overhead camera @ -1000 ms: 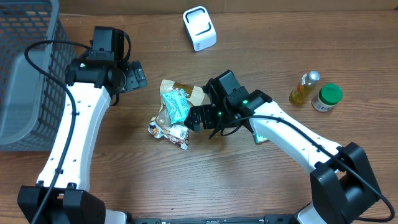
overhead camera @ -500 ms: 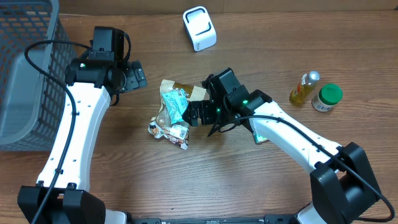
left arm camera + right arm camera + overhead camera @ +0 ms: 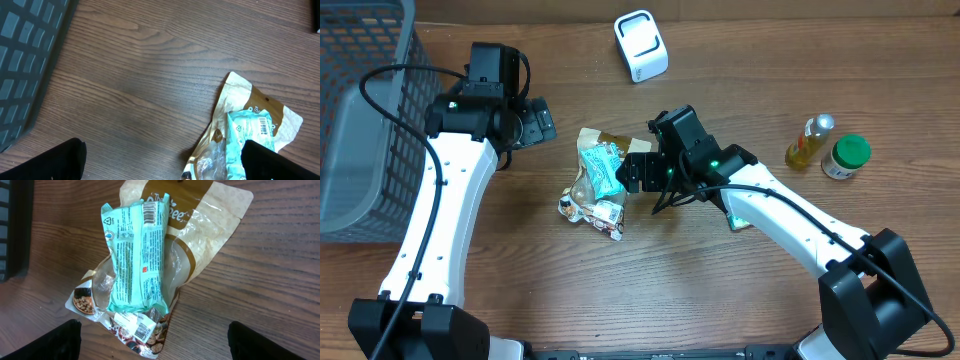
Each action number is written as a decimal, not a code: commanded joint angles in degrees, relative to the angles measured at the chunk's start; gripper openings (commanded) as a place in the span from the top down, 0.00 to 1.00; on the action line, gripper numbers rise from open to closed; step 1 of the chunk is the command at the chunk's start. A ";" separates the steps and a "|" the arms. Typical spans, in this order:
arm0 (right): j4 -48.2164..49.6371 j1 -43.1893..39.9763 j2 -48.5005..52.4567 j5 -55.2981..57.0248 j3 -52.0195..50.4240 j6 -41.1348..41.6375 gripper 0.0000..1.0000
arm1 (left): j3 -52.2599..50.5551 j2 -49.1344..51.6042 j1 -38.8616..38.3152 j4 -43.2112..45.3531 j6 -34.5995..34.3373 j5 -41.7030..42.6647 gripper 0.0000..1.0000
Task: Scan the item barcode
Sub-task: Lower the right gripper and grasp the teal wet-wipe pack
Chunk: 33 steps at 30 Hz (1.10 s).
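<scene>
Two snack packets lie piled mid-table: a mint-green packet (image 3: 603,170) rests on a tan nut pouch (image 3: 620,145) with a clear window. In the right wrist view the mint-green packet (image 3: 135,255) shows a barcode (image 3: 149,214) at its top end, and the tan nut pouch (image 3: 142,327) shows another. My right gripper (image 3: 638,172) hovers over the pile's right edge, open, with nothing between its fingers (image 3: 60,342). My left gripper (image 3: 535,122) hangs open to the left of the pile, apart from it. The white scanner (image 3: 640,45) stands at the back.
A grey mesh basket (image 3: 360,120) fills the far left. A yellow bottle (image 3: 808,142) and a green-lidded jar (image 3: 845,155) stand at the right. A flat green packet (image 3: 735,215) lies partly under my right arm.
My right gripper has shifted a little toward the back of the table along the pile's right side, and its jaws have narrowed slightly. The left arm and the packets have not moved.
</scene>
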 commanded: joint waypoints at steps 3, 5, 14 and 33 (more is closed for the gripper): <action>-0.72 0.24 -0.52 0.96 -0.42 0.22 0.10 | 0.59 -0.07 -0.15 -0.02 1.51 -0.15 0.01; -0.72 0.24 -0.42 0.96 -0.42 0.22 0.10 | 0.59 -0.07 -0.15 0.00 1.51 -0.15 0.00; -1.14 0.24 0.44 0.96 -0.42 0.22 0.10 | 0.59 -0.07 -0.15 0.00 1.51 -0.15 0.01; -0.50 0.24 3.54 0.74 -0.42 0.22 0.09 | 0.59 -0.07 -0.15 0.00 1.53 -0.15 0.01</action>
